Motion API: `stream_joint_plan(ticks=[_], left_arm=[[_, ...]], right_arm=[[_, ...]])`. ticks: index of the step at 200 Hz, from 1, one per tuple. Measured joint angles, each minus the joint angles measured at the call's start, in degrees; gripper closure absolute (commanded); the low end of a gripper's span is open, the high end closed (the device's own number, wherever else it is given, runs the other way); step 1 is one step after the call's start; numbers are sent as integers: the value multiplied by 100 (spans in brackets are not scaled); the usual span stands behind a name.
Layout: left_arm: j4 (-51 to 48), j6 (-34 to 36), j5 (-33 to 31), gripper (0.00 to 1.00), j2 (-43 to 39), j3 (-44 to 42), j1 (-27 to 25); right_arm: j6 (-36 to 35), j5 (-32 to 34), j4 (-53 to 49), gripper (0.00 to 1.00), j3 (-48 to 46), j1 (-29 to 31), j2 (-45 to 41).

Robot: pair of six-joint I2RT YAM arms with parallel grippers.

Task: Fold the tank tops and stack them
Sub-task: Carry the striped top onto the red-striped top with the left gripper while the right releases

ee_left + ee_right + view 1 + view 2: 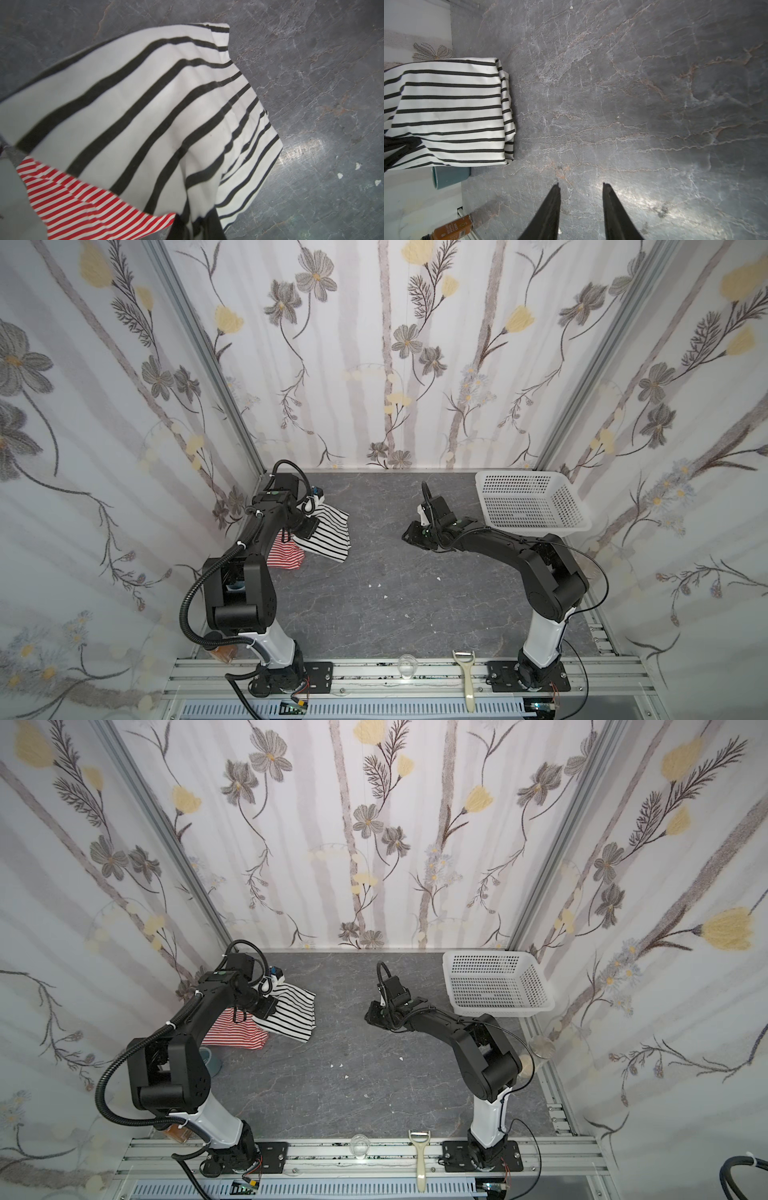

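Note:
The white tank top with thin black stripes (330,531) (293,1013) hangs bunched at the back left of the table. My left gripper (302,532) (195,226) is shut on a gathered fold of it, with cloth pinched between the dark fingers (216,226). It partly overlies the red-and-white striped tank top (284,556) (235,1033) (87,203), which lies flat nearer the left arm. In the right wrist view the black-striped top (450,112) looks roughly folded. My right gripper (409,536) (581,185) hovers open and empty over bare table at mid-right, well apart from both tops.
A white perforated basket (532,502) (496,982) stands at the back right. A teal cup (212,1058) (450,176) sits by the left arm and a brown spice bottle (450,228) by the left wall. A peeler (467,680) and a small glass (406,666) rest on the front rail. White scraps (376,585) dot the dark marbled table.

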Motion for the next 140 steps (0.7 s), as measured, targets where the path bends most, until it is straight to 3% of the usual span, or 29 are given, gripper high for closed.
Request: stream_joint_plan(ticks=[140], left_arm=[[-1311,1134,-210,100,-157,1228,1139]], right_arm=[[107,-4,138,64,142,114,168]])
